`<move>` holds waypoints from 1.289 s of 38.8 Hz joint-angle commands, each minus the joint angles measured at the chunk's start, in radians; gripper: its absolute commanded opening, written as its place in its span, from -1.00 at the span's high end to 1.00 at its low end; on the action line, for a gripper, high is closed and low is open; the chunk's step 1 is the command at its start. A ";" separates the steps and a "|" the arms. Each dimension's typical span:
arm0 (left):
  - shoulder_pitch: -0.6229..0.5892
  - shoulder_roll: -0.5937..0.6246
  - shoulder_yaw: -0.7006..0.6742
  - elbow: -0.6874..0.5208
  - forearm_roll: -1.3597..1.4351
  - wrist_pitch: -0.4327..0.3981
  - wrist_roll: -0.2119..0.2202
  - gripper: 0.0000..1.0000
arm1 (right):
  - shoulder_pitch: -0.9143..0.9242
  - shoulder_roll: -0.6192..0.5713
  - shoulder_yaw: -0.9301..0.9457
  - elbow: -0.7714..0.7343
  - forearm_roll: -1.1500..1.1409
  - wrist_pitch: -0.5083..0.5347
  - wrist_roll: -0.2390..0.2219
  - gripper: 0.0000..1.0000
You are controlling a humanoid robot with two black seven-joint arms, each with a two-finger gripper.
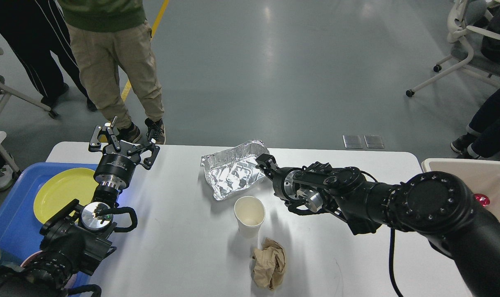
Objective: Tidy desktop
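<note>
Crinkled aluminium foil makes up the tray (pixel 234 169) that we take as our landmark; it sits toward the far edge of the white desk (pixel 184 247), roughly at mid-width, tilted at an angle. No brand, label or writing can be read on it or on anything else in view.

Our right gripper (pixel 265 161) reaches in from the right and meets the tray's right-hand end, at or just over the rim. It is seen dark and nearly end-on, so we cannot tell whether its fingers are spread or pressed together, nor whether they pinch the foil.

Just nearer to us than the tray stands a white paper cup (pixel 249 214), upright and empty. Nearer still, just beside the cup's base, lies a crumpled wad of brown paper (pixel 269 264).

Well to the left of the tray, our left gripper (pixel 123 142) hovers above the desk's far left corner, its two fingers spread wide and holding nothing. Left of that, a blue tray (pixel 10 222) carries a yellow plate (pixel 62 194).

To the right of the foil tray, past the desk's end, we see a beige bin (pixel 481 171) with something red (pixel 482 200) showing in it.

Beyond the desk stands a person in khaki trousers (pixel 118 66).
</note>
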 commanded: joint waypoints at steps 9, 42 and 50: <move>0.000 0.000 0.000 0.000 0.000 0.000 0.000 -0.93 | -0.019 0.018 0.075 0.008 -0.001 0.001 0.068 -1.00; -0.002 0.000 0.000 0.000 0.000 0.000 0.000 -0.93 | -0.071 0.013 0.095 -0.009 -0.014 0.006 0.077 -1.00; 0.000 0.000 0.000 -0.001 0.000 0.000 0.000 -0.93 | -0.070 0.015 0.095 -0.005 -0.014 0.009 0.077 -1.00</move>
